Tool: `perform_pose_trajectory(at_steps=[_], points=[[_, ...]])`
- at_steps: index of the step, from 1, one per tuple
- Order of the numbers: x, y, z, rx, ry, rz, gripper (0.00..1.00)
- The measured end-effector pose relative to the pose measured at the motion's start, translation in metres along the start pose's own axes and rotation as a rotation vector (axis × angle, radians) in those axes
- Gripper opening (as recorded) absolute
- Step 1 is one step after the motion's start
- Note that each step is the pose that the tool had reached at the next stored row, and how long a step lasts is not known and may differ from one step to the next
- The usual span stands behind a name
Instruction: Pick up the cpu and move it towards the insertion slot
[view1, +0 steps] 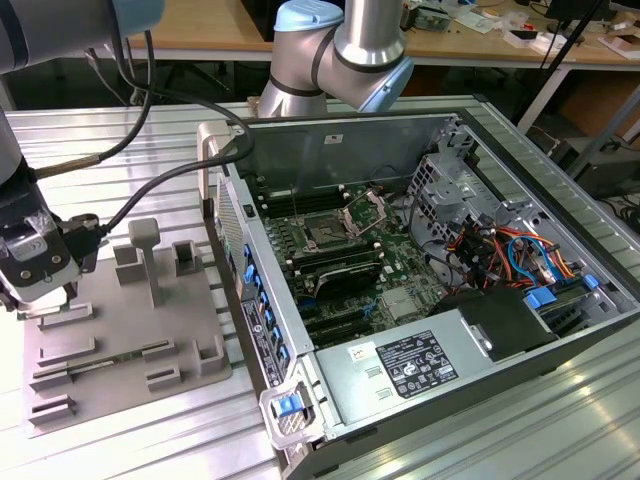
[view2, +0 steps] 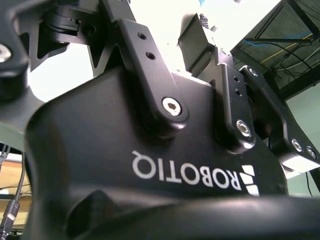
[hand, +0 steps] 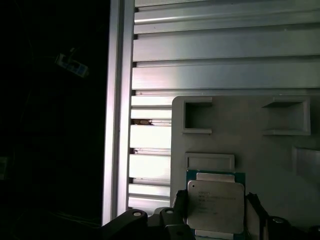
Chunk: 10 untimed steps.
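So the gripper (hand: 216, 212) is pinching the cpu (hand: 216, 200), one dark finger (hand: 180, 206) tight against each of two opposite edges, right at the grey fixture plate (hand: 280, 150) near its outer edge, just beside a couple of rectangular pockets (hand: 197, 116). The insertion slot (view1: 326, 233) is well apart from that plate, inside the open computer case (view1: 330, 140) on the exterior view's right, with its metal retention plate (view1: 366, 208) flipped up.

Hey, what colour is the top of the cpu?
Pale silvery-grey metal, with a green board edge around it; the first wrist view shows the cpu best.
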<state>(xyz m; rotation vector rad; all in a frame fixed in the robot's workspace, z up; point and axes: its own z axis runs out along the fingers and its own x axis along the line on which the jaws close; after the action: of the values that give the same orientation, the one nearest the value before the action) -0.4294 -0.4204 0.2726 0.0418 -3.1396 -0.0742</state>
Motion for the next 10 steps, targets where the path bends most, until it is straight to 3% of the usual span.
perform_pose_trajectory(at_steps=[10], points=[[0.0000, 0.0002, -0.0034, 0.0000, 0.0000, 0.000, 0.55]])
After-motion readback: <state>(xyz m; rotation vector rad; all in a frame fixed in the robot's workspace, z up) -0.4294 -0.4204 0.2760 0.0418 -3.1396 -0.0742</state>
